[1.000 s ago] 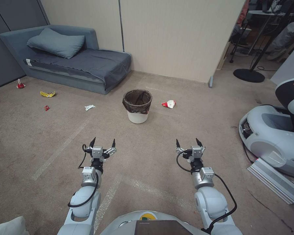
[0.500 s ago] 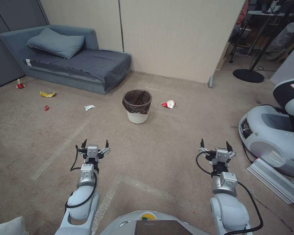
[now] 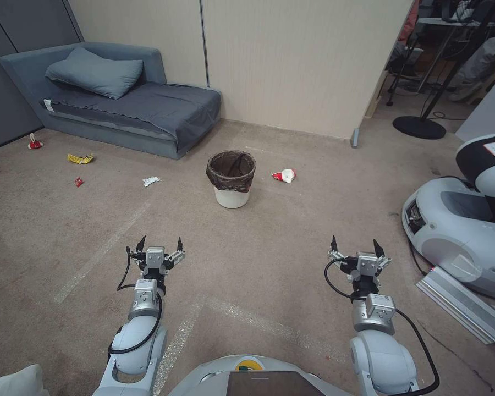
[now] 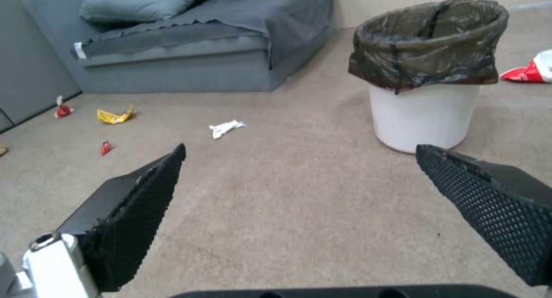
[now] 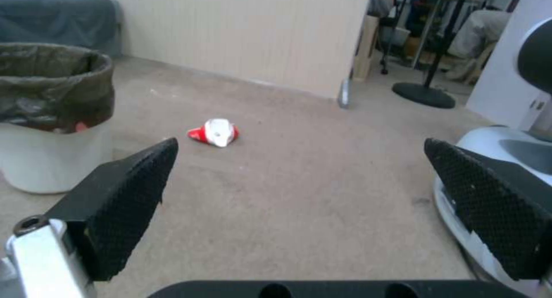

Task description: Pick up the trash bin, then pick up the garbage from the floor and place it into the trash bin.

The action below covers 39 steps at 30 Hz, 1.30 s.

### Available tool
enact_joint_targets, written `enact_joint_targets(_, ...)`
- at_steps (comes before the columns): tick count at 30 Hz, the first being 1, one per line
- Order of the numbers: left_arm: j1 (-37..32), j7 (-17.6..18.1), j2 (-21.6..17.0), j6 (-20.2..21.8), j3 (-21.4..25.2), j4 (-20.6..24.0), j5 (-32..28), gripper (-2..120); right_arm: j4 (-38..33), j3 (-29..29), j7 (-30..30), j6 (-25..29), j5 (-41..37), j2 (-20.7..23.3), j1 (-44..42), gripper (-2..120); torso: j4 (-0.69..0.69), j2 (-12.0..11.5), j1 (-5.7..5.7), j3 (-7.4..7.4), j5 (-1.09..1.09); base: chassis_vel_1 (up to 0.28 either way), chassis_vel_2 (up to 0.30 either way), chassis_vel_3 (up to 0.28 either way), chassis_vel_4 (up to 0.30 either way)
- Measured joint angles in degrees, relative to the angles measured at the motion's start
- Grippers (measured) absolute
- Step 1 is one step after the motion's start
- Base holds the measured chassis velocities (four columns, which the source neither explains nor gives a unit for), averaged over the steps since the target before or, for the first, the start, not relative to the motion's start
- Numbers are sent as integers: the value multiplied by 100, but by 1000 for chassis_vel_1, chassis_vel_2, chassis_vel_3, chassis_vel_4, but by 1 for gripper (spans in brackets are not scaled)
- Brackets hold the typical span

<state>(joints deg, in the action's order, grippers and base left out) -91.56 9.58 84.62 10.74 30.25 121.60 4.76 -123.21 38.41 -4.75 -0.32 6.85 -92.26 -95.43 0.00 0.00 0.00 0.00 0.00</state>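
Note:
The trash bin, small, white and round with a dark bag folded over its rim, stands upright on the carpet ahead, also seen as the trash bin and the trash bin. Garbage lies scattered: a crumpled red-and-white cup right of the bin, a white scrap, a yellow wrapper and small red pieces to its left. My left gripper and right gripper hover open and empty over the carpet, well short of the bin.
A grey sofa bed with a pillow stands against the wall behind the litter. Another white robot base and a metal rail sit at the right. A lamp stand base is beyond it.
Both arms spread apart and drew back: the right gripper swung out to the right, the left shifted slightly left. The bin and litter stayed put.

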Motion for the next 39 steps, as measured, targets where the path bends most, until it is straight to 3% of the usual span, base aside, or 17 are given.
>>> enact_joint_targets(26, 30, -63, -9, -50, -8, -30, -16, 100, 34, 12, 83, 40, 57, 11, 19, 100, 0, 0, 0, 0, -1, 0, 0, 0, 0)
enact_joint_targets(39, 72, -122, -10, -41, -10, -78, -18, 100, 110, 10, 100, 100, 85, 12, 51, 100, 0, 0, 0, 1, -1, -80, 77, 81, -83)
